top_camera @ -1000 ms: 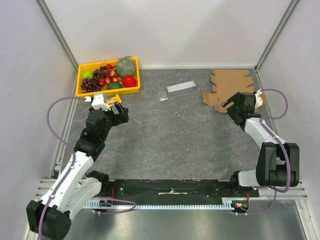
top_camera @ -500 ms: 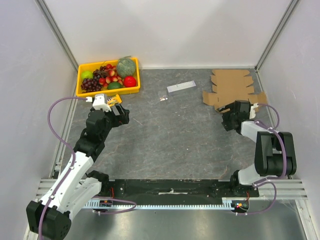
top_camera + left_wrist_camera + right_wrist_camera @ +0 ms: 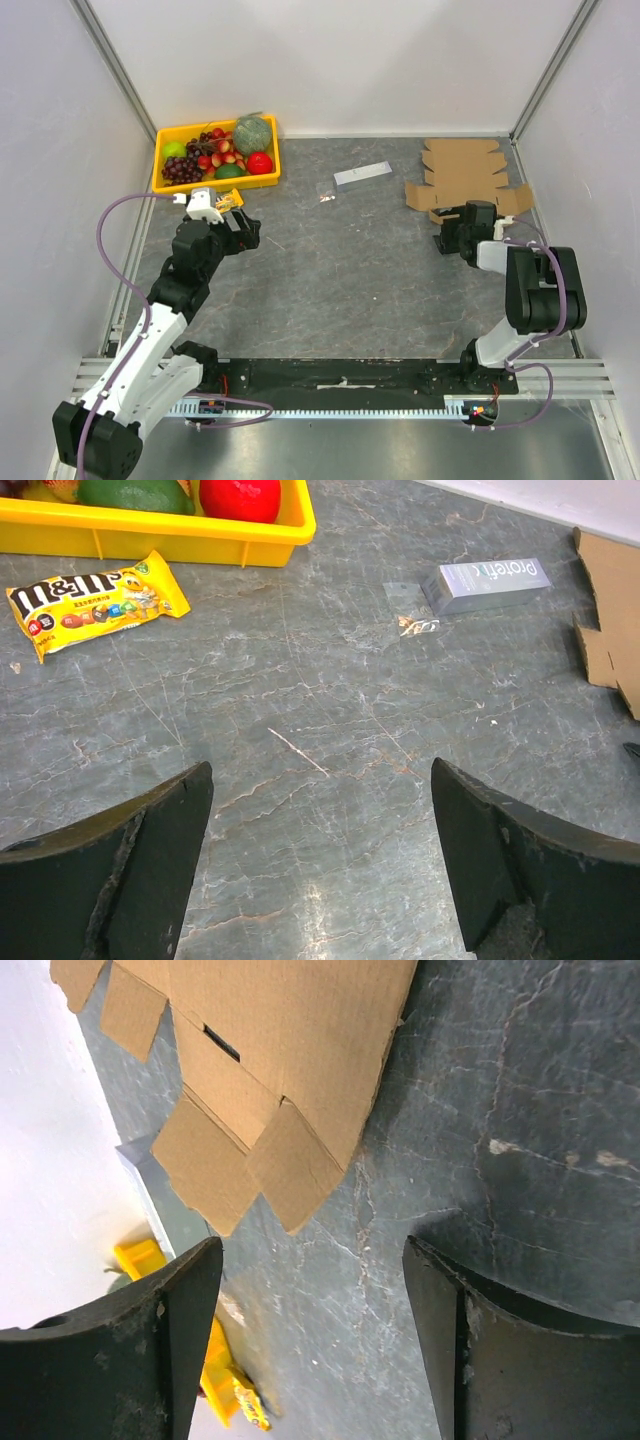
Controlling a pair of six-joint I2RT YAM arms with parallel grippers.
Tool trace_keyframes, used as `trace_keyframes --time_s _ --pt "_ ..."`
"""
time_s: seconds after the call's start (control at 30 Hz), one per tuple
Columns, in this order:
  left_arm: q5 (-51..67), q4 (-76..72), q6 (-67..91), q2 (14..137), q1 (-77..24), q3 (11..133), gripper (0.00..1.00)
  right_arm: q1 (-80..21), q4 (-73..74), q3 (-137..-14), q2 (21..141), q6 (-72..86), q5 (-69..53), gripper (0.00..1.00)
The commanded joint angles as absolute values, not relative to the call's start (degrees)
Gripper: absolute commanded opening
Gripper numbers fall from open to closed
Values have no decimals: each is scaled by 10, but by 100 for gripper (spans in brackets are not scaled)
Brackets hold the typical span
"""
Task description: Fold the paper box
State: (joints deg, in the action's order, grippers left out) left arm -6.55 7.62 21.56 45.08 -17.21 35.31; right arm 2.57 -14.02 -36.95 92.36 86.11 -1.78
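Yellow tray (image 3: 215,184) holding fruit (image 3: 222,150), paper box (image 3: 462,172) flat

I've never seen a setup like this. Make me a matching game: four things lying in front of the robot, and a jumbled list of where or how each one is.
Things:
1. paper box
2. yellow tray
3. candy packet
4. grey bar

Places and states:
A. far left corner, holding fruit
B. far right corner, flat and unfolded
C. lying just outside the tray's front wall
D. far middle, between the two corners

Pairs: 1-B, 2-A, 3-C, 4-D
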Motion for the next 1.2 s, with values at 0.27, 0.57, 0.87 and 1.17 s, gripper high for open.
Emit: trace_keyframes --time_s 0.27,0.57,0.87,1.17 --pt "-40 62 226 452 -172 358 93 4 -142 -372 977 981 15 72" --pt "-34 63 226 451 -173 355 92 -13 -155 -362 985 1023 52 66" --pt "-31 62 226 450 -173 355 91 -12 -190 -356 1008 1056 66 64" --pt "-28 59 226 452 -173 354 91 -6 -181 -351 993 1071 91 64"
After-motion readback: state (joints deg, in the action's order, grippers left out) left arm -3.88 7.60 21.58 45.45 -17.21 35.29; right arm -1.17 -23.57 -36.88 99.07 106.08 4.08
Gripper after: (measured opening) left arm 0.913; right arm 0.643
